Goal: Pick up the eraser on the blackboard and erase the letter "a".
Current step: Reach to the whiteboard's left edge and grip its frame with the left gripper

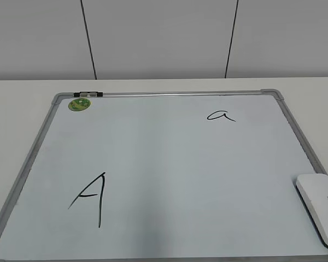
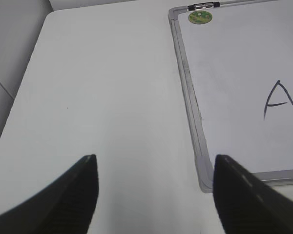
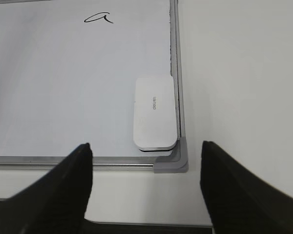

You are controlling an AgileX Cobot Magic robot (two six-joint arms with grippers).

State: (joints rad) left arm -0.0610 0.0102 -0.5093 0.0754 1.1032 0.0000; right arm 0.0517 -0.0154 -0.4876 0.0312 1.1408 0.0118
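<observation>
Eraser position: the white rounded-rectangular plastic eraser (image 3: 155,112) lies flat in the near right corner of the large white dry-erase blackboard with a grey metal frame (image 3: 173,58), its right edge just beside the frame rail.
Direction from tool: it sits ahead of the right gripper (image 3: 146,187) and slightly up the board, roughly centred between the two dark fingers.
Long axis: runs along the right frame rail, away from the right wrist camera (so the short sides face the fingers' closing line, by my reading).
Nearer arm: the right; the left gripper (image 2: 154,195) hangs over bare table off the board's left edge, well apart from the eraser.
Right gripper state: jaws spread wide, nothing between them.
Left gripper state: jaws likewise apart and empty.
Eraser look: smooth white top, small grey lettering, a thin dark underside showing at the near end.
Target mark: the small cursive black-marker letter "a" (image 3: 98,18) lies farther up the board, left of the eraser.
</observation>
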